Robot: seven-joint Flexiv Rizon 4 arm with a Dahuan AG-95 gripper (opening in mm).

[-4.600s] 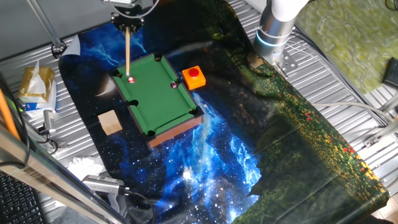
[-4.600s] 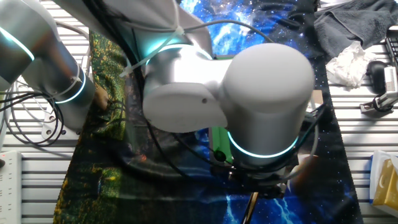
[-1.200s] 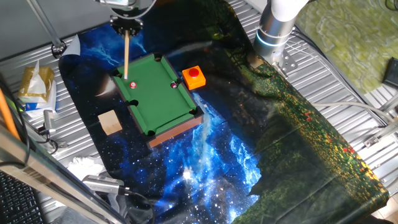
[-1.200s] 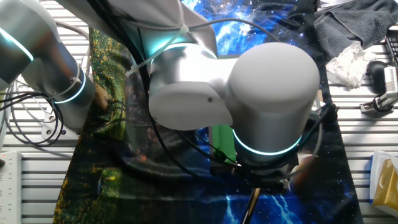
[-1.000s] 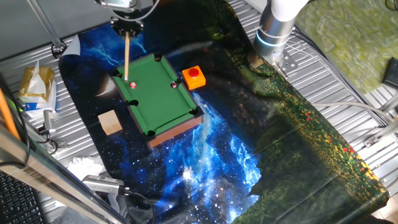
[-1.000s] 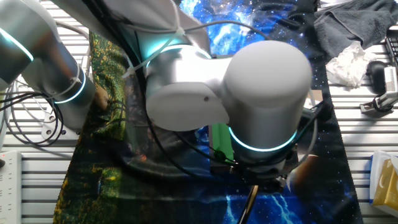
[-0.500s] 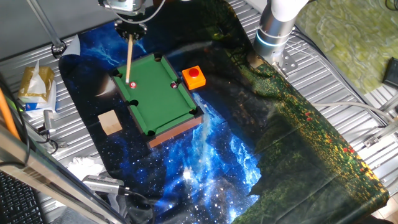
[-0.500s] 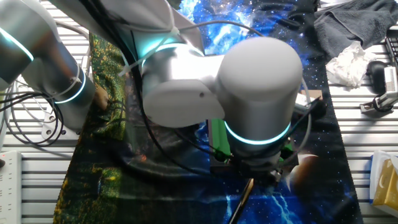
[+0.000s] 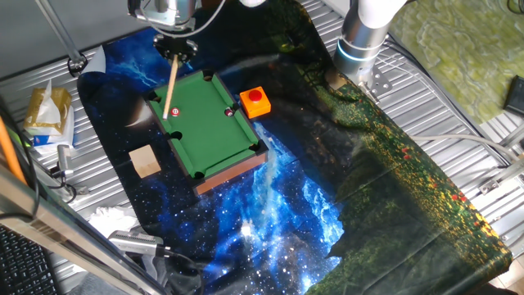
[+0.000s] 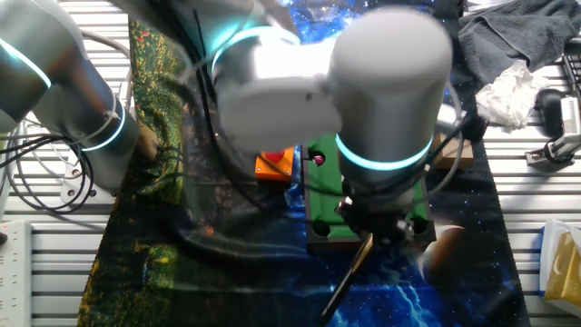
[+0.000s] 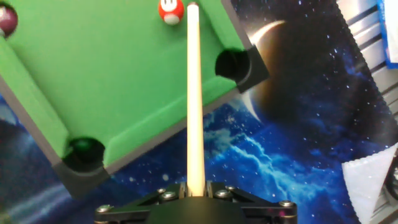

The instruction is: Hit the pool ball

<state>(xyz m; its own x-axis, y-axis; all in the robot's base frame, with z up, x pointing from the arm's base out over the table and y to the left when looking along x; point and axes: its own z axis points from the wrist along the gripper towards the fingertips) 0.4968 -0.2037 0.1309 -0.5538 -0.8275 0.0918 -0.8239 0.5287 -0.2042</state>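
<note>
Mini pool table (image 10: 320, 204) largely hidden by blurred arm (image 10: 381, 82); maroon ball (image 11: 6, 20) cut by frame edge.

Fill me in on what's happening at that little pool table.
The arm's gripper is clamped on a pale wooden cue stick, pointing it across the green mini pool table. In the hand view the cue tip sits right beside the red pool ball, slightly off to its side, near a corner pocket. A darker maroon ball rests by the far rail. A red button on an orange base sits next to the table.
</note>
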